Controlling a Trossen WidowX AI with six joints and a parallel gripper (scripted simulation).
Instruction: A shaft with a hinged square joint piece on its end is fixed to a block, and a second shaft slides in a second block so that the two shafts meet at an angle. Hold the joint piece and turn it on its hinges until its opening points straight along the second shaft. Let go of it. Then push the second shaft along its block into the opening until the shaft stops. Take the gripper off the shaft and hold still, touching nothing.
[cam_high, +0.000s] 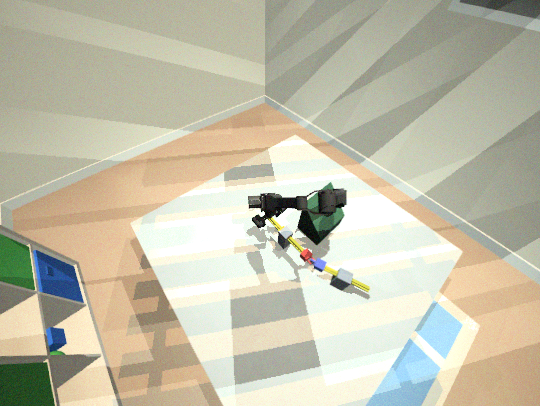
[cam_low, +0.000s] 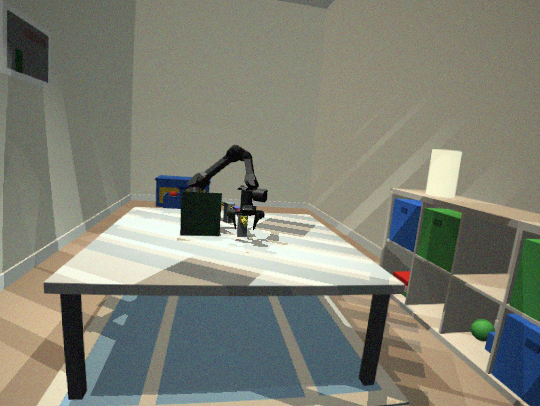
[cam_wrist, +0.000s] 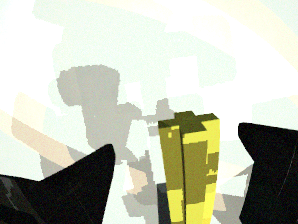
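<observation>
My gripper is open, its fingers apart on either side of the free end of a yellow cross-section shaft. Gaps show on both sides in the wrist view. This shaft runs through a grey block to a red piece. A blue piece sits close beyond the red one. From it a second yellow shaft runs through another grey block. The shafts meet at a slight angle. How deep the near shaft sits in the joint is too small to tell.
The arm's dark green base stands on the table beside the near block. Shelves with coloured bins stand off the table. Striped shadows cross the table top.
</observation>
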